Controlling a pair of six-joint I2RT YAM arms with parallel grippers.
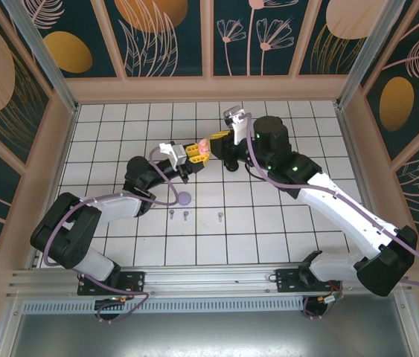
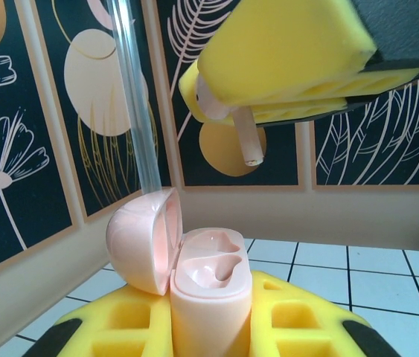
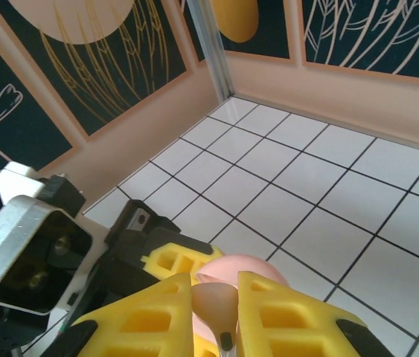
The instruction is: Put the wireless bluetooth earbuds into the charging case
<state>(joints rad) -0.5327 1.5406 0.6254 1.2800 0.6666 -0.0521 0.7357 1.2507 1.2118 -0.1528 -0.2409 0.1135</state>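
Observation:
The pink charging case (image 2: 209, 286) stands upright between the yellow pads of my left gripper (image 2: 209, 323), which is shut on it. Its lid (image 2: 141, 239) hangs open to the left and both wells are bare. Just above it my right gripper (image 2: 287, 63) is shut on a pink earbud (image 2: 248, 137), stem pointing down, a short gap over the case. In the right wrist view the earbud (image 3: 220, 305) sits between that gripper's (image 3: 216, 316) pads, with the case lid (image 3: 250, 269) underneath. From above, the left gripper (image 1: 192, 154) and the right gripper (image 1: 219, 140) meet mid-table.
A round purple case (image 1: 184, 198) lies on the tiles near the left arm. Three tiny earbuds (image 1: 185, 215) lie in a row just in front of it. The wooden walls (image 1: 209, 89) enclose the tiled floor (image 1: 120, 126).

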